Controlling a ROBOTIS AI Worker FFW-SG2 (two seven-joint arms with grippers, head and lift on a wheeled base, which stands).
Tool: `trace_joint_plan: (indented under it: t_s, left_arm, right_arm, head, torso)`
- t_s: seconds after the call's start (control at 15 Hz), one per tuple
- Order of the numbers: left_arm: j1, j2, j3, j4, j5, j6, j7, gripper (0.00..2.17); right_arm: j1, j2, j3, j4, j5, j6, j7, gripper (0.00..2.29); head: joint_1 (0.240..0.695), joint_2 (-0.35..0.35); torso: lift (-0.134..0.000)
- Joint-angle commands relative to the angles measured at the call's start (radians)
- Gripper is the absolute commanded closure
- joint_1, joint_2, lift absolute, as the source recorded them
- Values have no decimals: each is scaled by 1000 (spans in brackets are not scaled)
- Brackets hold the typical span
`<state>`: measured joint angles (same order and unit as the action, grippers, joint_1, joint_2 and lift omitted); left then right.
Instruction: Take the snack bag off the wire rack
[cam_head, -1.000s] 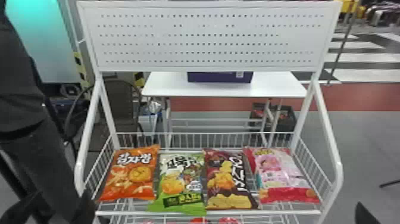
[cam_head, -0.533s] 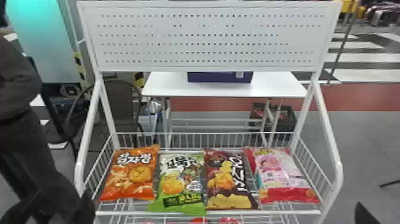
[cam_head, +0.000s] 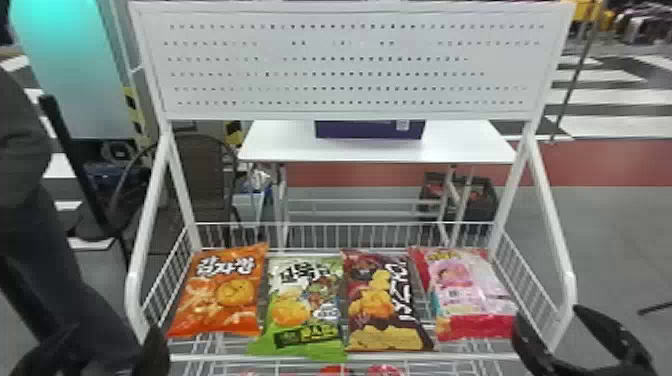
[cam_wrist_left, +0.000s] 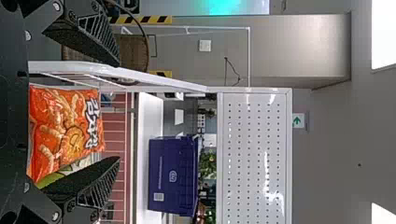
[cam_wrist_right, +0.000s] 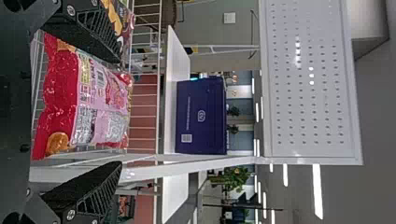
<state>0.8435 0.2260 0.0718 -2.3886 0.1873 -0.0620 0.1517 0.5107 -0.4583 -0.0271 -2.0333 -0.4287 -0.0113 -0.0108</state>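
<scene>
Four snack bags lie in one row, face up, on the upper shelf of the white wire rack (cam_head: 132, 297), across the lower middle of the head view: an orange bag (cam_head: 220, 295) toward the left, a green and white bag (cam_head: 300, 305) just left of centre, a dark maroon bag (cam_head: 372, 300) just right of centre and a pink and red bag (cam_head: 467, 295) toward the right. Which of the four is the snack bag of the task cannot be told. Red packaging (cam_head: 334, 370) shows below the shelf at the bottom edge, too cut off to count. There are two grippers, one in each lower corner. The left gripper (cam_head: 110, 332) is at the lower left, near the orange bag; its own wrist view has the two fingers (cam_wrist_left: 88, 32) spread wide and empty, with the orange bag in sight between and beyond them. The right gripper (cam_head: 550, 315) is at the lower right, beside the rack's side and near the pink and red bag, its two fingers also spread wide and empty; whether one of them touches the rack or that bag cannot be told. One white perforated panel (cam_head: 350, 60) spans the top of the rack. Beyond the rack stand one white table (cam_head: 280, 142), bearing one purple box (cam_head: 367, 130) at upper centre, and one brown chair (cam_head: 200, 175) at centre left.
</scene>
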Motion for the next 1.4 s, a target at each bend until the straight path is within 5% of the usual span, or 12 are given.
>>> trace_joint_plan:
  t_s: [0.0,0.47,0.93,1.13,1.33]
  left_arm:
    - [3,-2,-1,0,-3,0,-1,191]
    - [9,-1,-1,6,-5,-9,0,188]
    - [6,-1,-1,22,-5,-18,-1,188]
    - [5,-2,-1,26,-5,-22,-1,188]
    - [0,-2,-1,28,-5,-22,-3,188]
  right_arm:
    - [-135,24,64,88,27,69,-3,117]
    - [-386,73,200,317,91,176,-34,130]
    - [-503,93,217,452,97,287,-34,161]
    - [-506,98,217,459,102,314,-26,542]
    - [-497,98,213,455,90,345,-18,1838]
  head:
    - [499,0]
    - [499,0]
    - [499,0]
    - [499,0]
    - [499,0]
  torso:
    - [0]
    - [0]
    - [0]
    - [0]
    - [0]
